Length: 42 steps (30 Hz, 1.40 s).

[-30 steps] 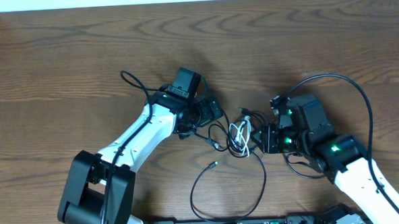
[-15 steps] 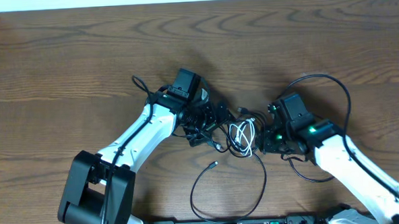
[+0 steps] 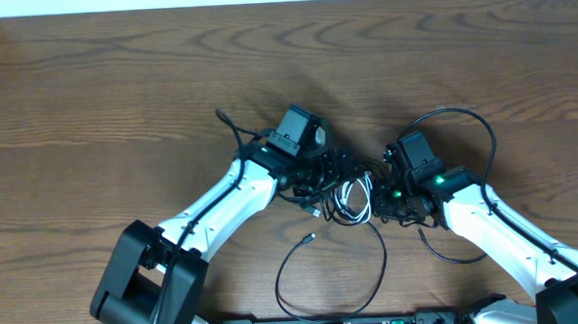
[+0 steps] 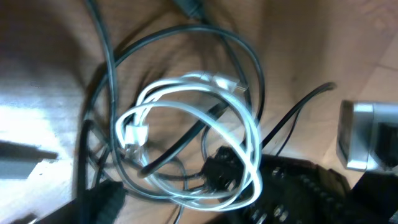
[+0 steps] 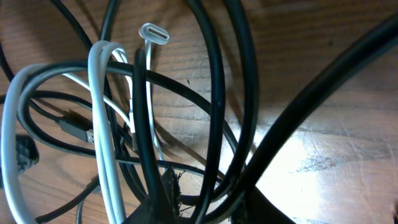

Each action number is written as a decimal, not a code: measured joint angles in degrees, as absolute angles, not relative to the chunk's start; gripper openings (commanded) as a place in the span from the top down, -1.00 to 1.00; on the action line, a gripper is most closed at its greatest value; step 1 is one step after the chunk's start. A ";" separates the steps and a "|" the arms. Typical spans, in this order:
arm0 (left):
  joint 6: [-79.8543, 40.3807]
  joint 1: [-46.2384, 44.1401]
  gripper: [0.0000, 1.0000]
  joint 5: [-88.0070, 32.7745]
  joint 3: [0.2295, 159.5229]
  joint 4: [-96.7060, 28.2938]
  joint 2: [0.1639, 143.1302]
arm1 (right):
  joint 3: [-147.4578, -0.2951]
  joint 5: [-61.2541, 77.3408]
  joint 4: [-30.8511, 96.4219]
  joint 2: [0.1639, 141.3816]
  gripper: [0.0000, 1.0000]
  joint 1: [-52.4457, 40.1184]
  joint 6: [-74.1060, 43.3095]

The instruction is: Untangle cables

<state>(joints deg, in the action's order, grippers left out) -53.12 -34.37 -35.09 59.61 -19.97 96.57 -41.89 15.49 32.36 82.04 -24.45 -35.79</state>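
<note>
open counter (image 3: 120, 91) lies all around; left claw (image 3: 327, 173) and right claw (image 3: 383, 192) hem the tangled cables (image 3: 351, 196); the left claw is wide open, the right nearly closed.

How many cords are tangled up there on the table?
3, as far as shows: white cord coiled in the middle; one black cord looping toward the near edge; second black cord knotted left of the white. More may be hidden.

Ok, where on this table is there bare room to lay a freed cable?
Widest: the far side of the table, from its far edge down to both arms. Also bare: the wood left of the left arm and right of the right arm. Crowded: the centre, where the cables bunch between the arms, and the near edge under the black loop.
</note>
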 measured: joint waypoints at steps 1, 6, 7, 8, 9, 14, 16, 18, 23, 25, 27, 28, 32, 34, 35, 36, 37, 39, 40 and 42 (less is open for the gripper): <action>-53.80 -34.83 -0.96 -34.20 59.64 -19.42 96.60 | -41.89 15.55 32.60 82.04 0.66 -24.45 -35.83; -56.88 -35.59 -0.96 -30.74 59.61 -19.16 96.57 | -41.89 15.77 33.91 82.04 0.85 -24.45 -35.68; -57.21 -35.59 -0.96 -30.11 59.64 -19.16 96.57 | -41.89 15.84 34.11 82.04 0.87 -24.45 -35.57; -57.65 -35.59 -0.96 -29.41 59.64 -19.14 96.60 | -41.89 15.99 34.28 82.04 0.88 -24.45 -35.31; -58.26 -35.59 -0.97 -28.67 59.64 -19.11 96.57 | -41.89 16.27 34.35 82.04 0.88 -24.45 -34.89; -61.41 -35.59 -0.96 -26.48 59.64 -18.98 96.60 | -41.89 17.02 34.26 82.02 0.92 -24.45 -32.80; -62.72 -35.59 -0.92 -26.13 59.64 -18.92 96.66 | -41.89 17.15 34.17 82.04 0.97 -24.45 -32.32; -63.90 -35.59 -0.69 -25.76 59.64 -18.65 97.03 | -41.89 17.26 33.82 82.04 0.97 -24.45 -31.51; -65.91 -35.59 -0.34 -25.32 59.61 -18.57 99.37 | -41.89 17.76 32.71 82.04 0.97 -24.45 -29.19; -66.17 -35.59 -0.30 -25.39 59.61 -18.59 99.96 | -41.89 17.89 32.18 82.04 0.97 -24.45 -28.77; -66.26 -35.59 -0.30 -25.56 59.61 -18.59 100.31 | -41.89 18.04 31.79 82.02 0.98 -24.45 -28.38; -66.24 -35.59 -0.30 -25.61 59.61 -18.57 100.31 | -41.89 18.06 31.66 82.04 0.97 -24.45 -28.21; -66.24 -35.81 -0.30 -25.80 59.61 -18.61 100.31 | -41.89 18.15 31.38 82.04 0.98 -24.45 -27.99; -66.24 -36.14 -0.30 -25.80 59.61 -18.61 100.31 | -41.89 18.17 31.38 82.04 0.97 -24.45 -27.97; -66.24 -36.34 -0.30 -25.80 59.61 -18.63 100.31 | -41.89 18.20 31.38 82.04 0.97 -24.45 -27.97; -66.22 -36.56 -0.20 -25.80 59.61 -18.65 100.31 | -41.89 18.20 31.38 82.02 0.97 -24.45 -27.97; -66.35 -36.82 -0.04 -25.80 59.61 -18.79 100.31 | -41.89 18.20 31.38 82.04 0.97 -24.45 -27.97; -66.22 -37.23 0.78 -25.96 59.59 -19.33 100.33 | -41.89 18.24 31.40 82.04 0.97 -24.45 -27.97; -65.76 -37.39 0.84 -26.13 59.59 -19.62 100.42 | -41.89 18.22 31.38 82.04 0.98 -24.45 -27.94; -64.38 -37.54 0.85 -26.28 59.61 -21.65 100.60 | -41.89 18.22 31.33 82.04 0.97 -24.45 -27.97</action>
